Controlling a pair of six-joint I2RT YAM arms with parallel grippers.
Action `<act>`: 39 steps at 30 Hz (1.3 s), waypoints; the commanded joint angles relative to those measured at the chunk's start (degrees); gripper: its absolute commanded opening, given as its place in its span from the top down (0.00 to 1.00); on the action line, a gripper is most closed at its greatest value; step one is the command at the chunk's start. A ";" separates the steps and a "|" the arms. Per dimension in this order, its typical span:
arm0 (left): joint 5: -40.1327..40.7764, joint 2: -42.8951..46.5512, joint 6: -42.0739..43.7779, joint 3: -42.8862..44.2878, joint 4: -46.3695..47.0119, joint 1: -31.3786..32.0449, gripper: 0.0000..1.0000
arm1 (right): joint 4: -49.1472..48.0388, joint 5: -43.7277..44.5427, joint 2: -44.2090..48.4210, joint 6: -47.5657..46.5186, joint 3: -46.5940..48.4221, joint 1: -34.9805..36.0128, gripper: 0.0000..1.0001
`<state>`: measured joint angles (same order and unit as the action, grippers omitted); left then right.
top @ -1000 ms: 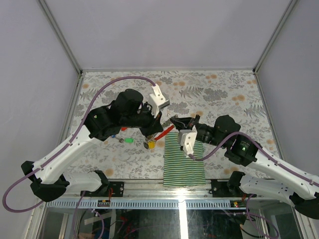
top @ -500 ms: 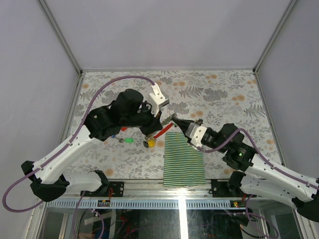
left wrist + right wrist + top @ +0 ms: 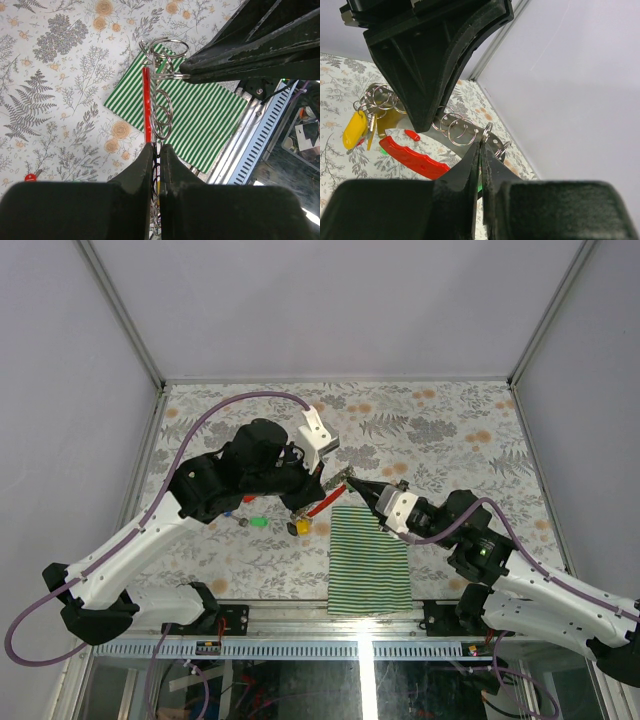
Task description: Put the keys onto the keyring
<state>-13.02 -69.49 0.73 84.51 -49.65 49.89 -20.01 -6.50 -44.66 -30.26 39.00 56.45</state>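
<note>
Here the left arm (image 3: 150, 530) reaches inward over the flowered table (image 3: 450, 430), its wrist bent toward the middle. The left gripper (image 3: 156, 150) is clamped on the near end of the keyring (image 3: 146, 105) and holds its red strip above the table, pointing toward the right arm (image 3: 540, 590). That arm stretches low from the right side. The right gripper (image 3: 481, 150) has its fingers pressed together on one of the split rings (image 3: 455, 129) at the far end of the keyring. This end hangs over the far left corner of the striped cloth (image 3: 370, 560).

Compared with one second ago, the right arm now has its wrist turned. In the last half second almost nothing changes. The left arm keeps its pose, and the keys are in the same places.

There are two arms, one keyring and one cloth. Three tagged keys can be counted. One yellow-tagged key (image 3: 301, 527) is just under the left gripper. One green-tagged key (image 3: 260, 522) and one red-tagged key (image 3: 31, 177) lie on the table to the left. Several split rings hang along the strip, but their exact number cannot be told.
</note>
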 commanded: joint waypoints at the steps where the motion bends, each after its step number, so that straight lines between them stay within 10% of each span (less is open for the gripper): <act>1: 0.51 0.92 -0.66 2.90 4.30 0.30 1.00 | -4.31 1.75 0.01 0.45 0.50 0.38 0.91; 39: 0.08 0.33 -0.78 2.61 4.26 0.39 1.00 | -1.28 -1.67 -2.42 -13.59 3.02 0.34 0.58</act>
<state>-12.84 -69.52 0.69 85.21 -49.65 49.89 -22.00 -5.98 -48.05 -36.64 39.16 56.47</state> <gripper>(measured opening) 0.041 0.416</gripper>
